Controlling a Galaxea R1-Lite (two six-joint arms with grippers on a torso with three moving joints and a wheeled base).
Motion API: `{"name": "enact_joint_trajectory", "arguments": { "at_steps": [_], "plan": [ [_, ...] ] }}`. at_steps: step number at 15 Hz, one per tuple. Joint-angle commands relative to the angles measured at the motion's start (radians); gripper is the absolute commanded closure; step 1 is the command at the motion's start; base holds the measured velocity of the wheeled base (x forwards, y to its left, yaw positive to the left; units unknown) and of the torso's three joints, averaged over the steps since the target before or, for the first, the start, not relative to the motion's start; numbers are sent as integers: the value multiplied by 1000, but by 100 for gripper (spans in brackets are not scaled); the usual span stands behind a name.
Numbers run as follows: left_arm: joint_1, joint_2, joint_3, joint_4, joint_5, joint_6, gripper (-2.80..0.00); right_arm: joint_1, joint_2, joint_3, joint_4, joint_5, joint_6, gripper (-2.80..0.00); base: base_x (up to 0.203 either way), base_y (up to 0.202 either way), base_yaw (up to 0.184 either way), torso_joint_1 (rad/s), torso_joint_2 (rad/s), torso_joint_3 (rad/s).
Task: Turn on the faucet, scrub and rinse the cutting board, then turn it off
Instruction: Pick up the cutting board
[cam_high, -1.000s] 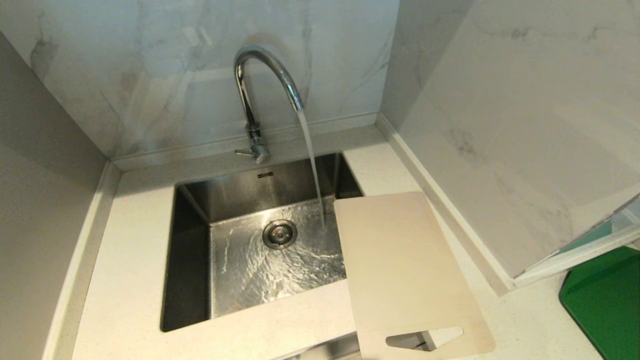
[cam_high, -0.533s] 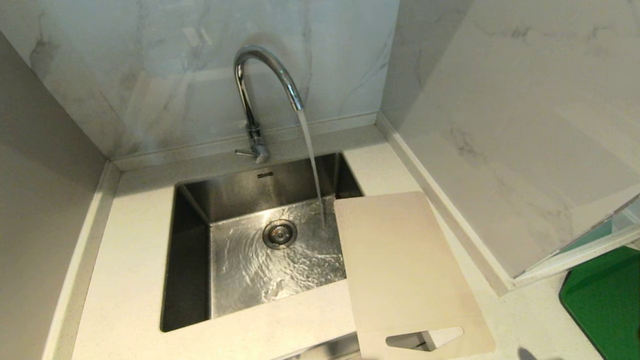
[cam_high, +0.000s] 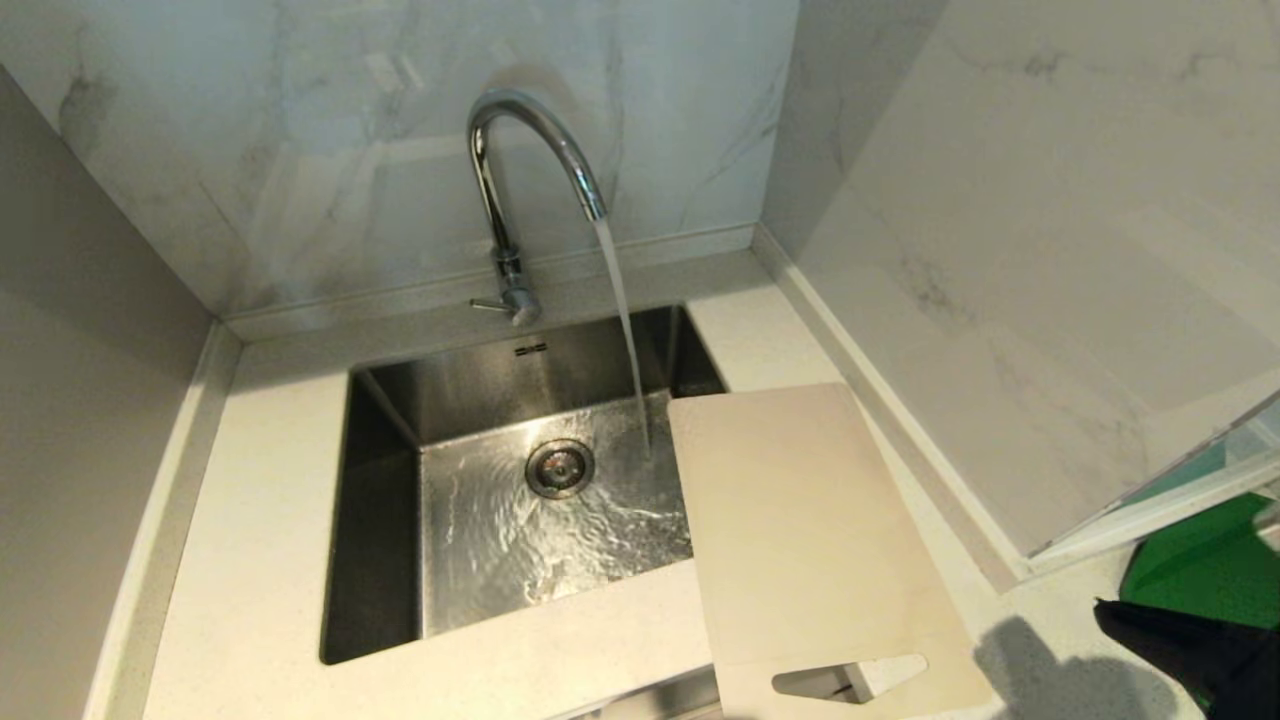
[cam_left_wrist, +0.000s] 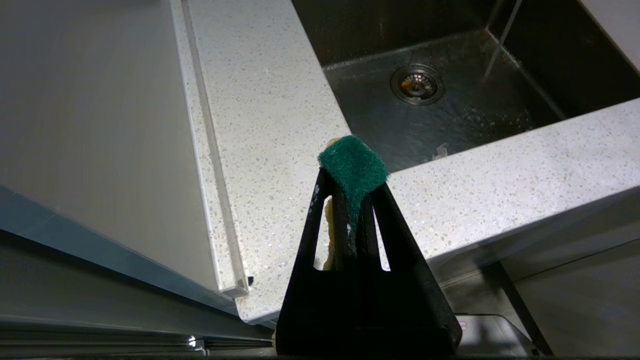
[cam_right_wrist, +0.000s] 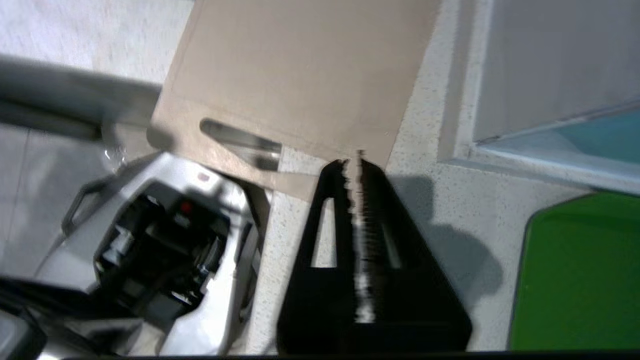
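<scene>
Right tool (cam_high: 1190, 640) newly beside cutting board (cam_high: 810, 530)

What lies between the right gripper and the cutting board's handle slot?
Only bare speckled countertop and the cutting board's own corner separate the right gripper from the handle slot, as the right wrist view shows.

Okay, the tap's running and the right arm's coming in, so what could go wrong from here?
The cutting board overhangs both the sink and the counter's front edge, so a nudge from the shut right gripper might tip it off. The faucet stream lands just beside the board, so shifting the board into it could splash the counter.
</scene>
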Motion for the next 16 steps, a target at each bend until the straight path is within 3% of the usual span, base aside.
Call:
{"name": "enact_joint_trajectory", "arguments": {
  "at_steps": [1, 6, 11, 16],
  "plan": [
    [1, 2, 1, 0, 0, 0, 0, 46, 94, 14, -3, 1, -84, -280, 0, 0, 0, 0, 0, 0],
    [1, 2, 2, 0, 0, 0, 0, 111, 250, 43, -6, -1, -297, -280, 0, 0, 0, 0, 0, 0],
    [1, 2, 1, 0, 0, 0, 0, 222, 482, -9, -50, -25, -367, -280, 0, 0, 0, 0, 0, 0],
    [1, 2, 2, 0, 0, 0, 0, 275, 662, -16, -174, -45, -537, -280, 0, 0, 0, 0, 0, 0]
  ]
}}
